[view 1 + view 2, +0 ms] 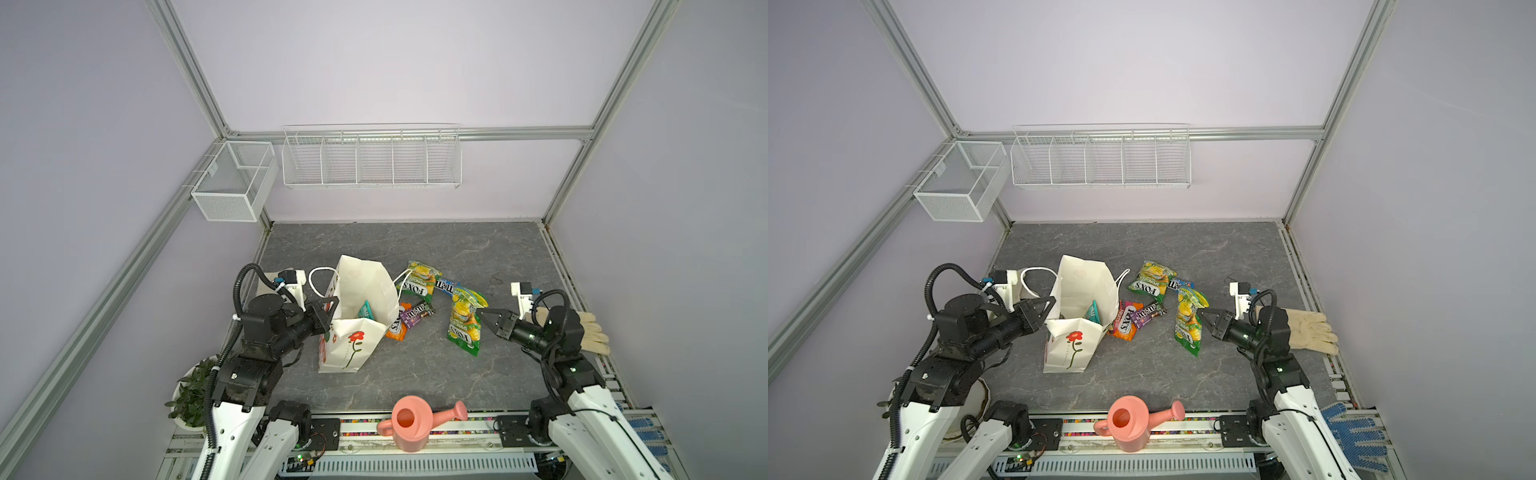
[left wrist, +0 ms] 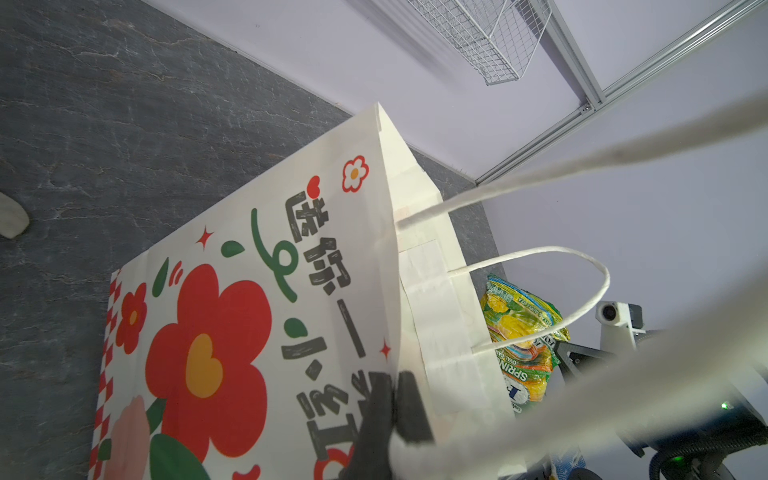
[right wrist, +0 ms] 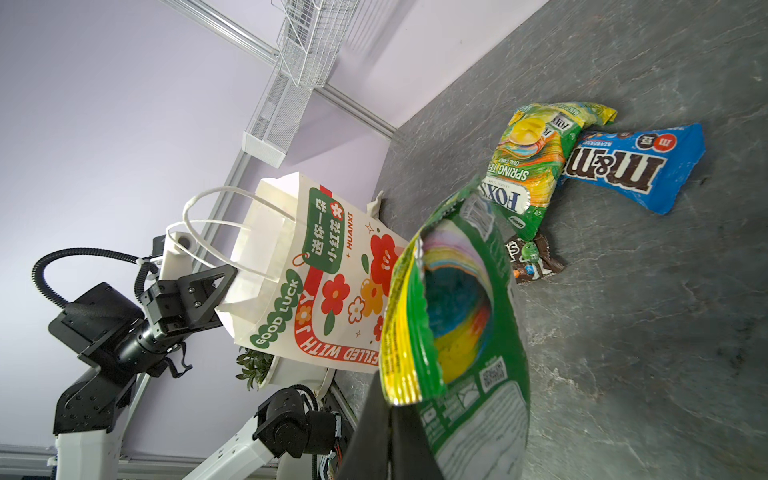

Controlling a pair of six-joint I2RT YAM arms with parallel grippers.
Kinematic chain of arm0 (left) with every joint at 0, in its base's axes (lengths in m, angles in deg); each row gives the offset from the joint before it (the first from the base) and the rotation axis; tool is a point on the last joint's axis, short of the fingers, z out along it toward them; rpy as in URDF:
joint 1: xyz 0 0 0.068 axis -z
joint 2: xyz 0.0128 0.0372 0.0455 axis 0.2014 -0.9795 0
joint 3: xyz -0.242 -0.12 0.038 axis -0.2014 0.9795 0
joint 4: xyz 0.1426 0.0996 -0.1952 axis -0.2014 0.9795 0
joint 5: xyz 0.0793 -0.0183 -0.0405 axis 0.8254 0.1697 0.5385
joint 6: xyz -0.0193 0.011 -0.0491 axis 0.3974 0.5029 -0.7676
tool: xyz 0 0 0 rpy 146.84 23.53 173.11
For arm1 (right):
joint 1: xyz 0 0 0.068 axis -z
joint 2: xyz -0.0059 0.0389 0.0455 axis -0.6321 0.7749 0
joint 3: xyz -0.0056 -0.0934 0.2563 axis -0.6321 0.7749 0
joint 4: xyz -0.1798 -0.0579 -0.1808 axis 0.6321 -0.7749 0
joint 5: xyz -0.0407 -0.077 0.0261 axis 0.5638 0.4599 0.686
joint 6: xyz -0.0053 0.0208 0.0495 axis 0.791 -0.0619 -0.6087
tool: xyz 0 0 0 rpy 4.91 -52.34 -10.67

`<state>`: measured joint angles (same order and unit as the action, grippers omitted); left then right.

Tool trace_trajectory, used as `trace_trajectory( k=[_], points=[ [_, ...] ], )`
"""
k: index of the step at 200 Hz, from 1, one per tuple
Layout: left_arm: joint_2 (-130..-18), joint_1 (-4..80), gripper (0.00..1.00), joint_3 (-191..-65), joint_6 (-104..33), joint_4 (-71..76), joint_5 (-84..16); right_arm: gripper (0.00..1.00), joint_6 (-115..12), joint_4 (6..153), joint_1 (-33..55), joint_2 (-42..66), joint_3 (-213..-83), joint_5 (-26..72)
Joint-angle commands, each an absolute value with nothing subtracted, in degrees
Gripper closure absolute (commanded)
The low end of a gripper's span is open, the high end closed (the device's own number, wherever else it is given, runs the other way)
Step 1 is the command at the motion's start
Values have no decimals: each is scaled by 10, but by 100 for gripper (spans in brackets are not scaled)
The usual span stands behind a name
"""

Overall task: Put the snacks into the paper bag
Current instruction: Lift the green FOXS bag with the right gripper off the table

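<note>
The cream paper bag (image 1: 353,336) (image 1: 1073,349) stands open left of centre, and a teal-white pack (image 1: 367,309) shows inside it. My left gripper (image 1: 330,307) (image 2: 392,399) is shut on the bag's left rim. My right gripper (image 1: 482,313) (image 3: 392,411) is shut on the edge of a green-yellow FOX'S bag (image 1: 465,324) (image 3: 457,324). On the table lie another green-yellow FOX'S bag (image 1: 417,278), a blue M&M's pack (image 1: 446,286), a purple M&M's pack (image 1: 417,316) and an orange-purple FOX'S bag (image 1: 397,326) against the bag's right side.
A pink watering can (image 1: 411,424) stands at the front edge. Beige gloves (image 1: 590,332) lie behind the right arm, and a blue dotted glove (image 1: 1358,436) at the front right. A potted plant (image 1: 191,390) sits at the front left. White wire baskets (image 1: 370,158) hang on the back wall.
</note>
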<state>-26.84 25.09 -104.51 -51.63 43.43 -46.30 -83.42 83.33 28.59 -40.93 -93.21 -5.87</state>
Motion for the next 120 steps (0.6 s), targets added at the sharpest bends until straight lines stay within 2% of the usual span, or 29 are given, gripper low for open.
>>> trace_trajectory(
  k=[1, 120],
  points=[
    [-263, 254, 100, -1036, -523, 412, -468, 94, -853, 904, 278, -406, -950, -72],
    [-261, 254, 100, -1035, -522, 413, -467, 94, -899, 1030, 233, -377, -947, -75]
  ],
)
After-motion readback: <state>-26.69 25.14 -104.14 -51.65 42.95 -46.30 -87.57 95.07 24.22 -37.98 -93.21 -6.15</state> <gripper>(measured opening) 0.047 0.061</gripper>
